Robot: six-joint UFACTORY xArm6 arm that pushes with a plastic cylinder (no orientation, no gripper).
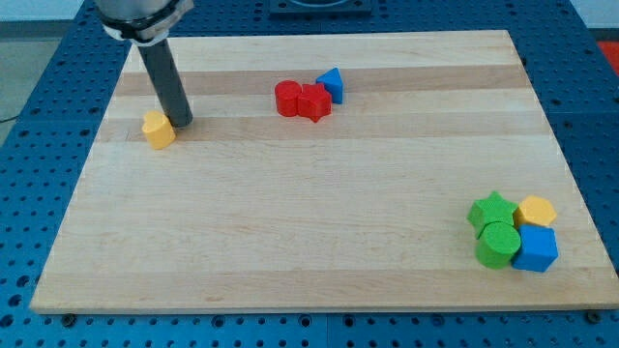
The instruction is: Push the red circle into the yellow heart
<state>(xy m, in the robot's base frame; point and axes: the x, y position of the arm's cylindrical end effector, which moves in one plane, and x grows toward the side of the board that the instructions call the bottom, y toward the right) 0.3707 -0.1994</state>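
A: What lies nearest, at the view's bottom?

B: A tight cluster at the bottom right of the wooden board (290, 251): a green cylinder (497, 245) and a blue cube (536, 248) in front, touching each other, with a green star (491, 212) and a yellow hexagon (535, 211) just behind them. All four are packed together.

A: And farther up?

B: Well apart, towards the view's upper left, sits the yellow heart (159, 129), alone near the board's left edge. My tip (181, 123) is down on the board just at its right side, touching or nearly touching it; I cannot tell which.

A: Does the arm grasp anything?

B: It has no pincer, so nothing opens or closes and nothing is held; there is only the dark rod (165, 79) slanting down from the top left.

A: Where is the red circle?

B: The red circle (287, 98) is farther back, near the top centre, well to the right of the heart and my tip. It touches a second red block (313, 101), shape unclear, on its right, and a blue triangle (332, 84) sits just behind that. Blue perforated table (590, 126) surrounds the board.
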